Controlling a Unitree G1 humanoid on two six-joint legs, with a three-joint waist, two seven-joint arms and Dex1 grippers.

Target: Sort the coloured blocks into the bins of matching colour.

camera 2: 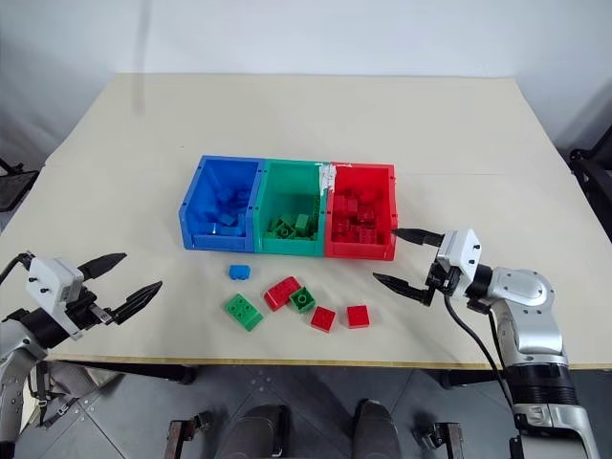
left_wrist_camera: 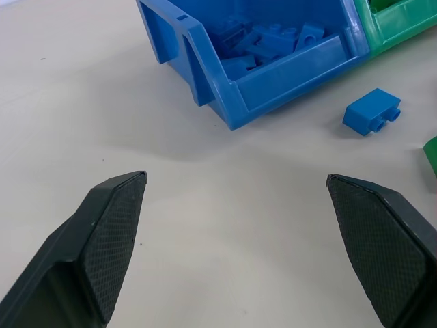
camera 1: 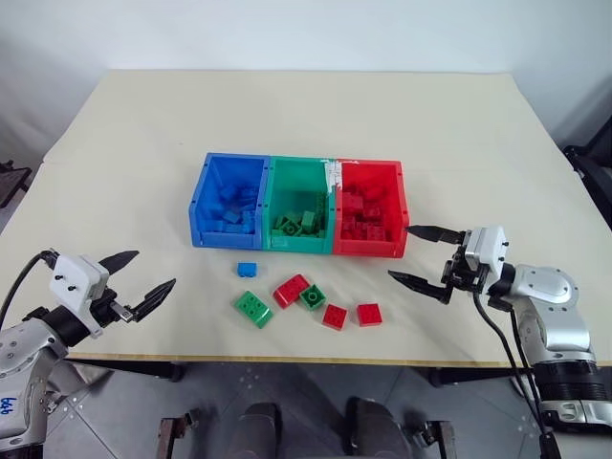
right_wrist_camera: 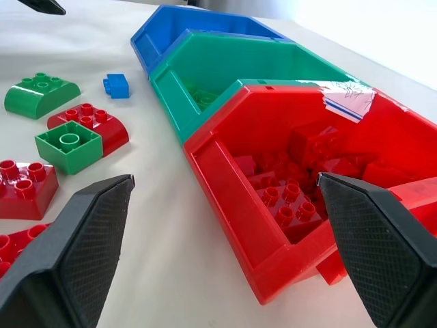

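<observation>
The table [camera 1: 143, 143] holds a row of blue, green and red bins [camera 1: 300, 206] already part full, six loose blocks [camera 1: 306, 298] sit just in front, and the left gripper [camera 1: 143, 282] and right gripper [camera 1: 421, 256] hang wide open, holding nothing.

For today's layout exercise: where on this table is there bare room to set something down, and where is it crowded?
Free: the wide stretch behind the bins to the far edge, and the table on both sides of them. Bare too is the patch between the left tool and the blue brick. Crowded: the strip before the bins, where loose bricks cluster, two touching.
</observation>
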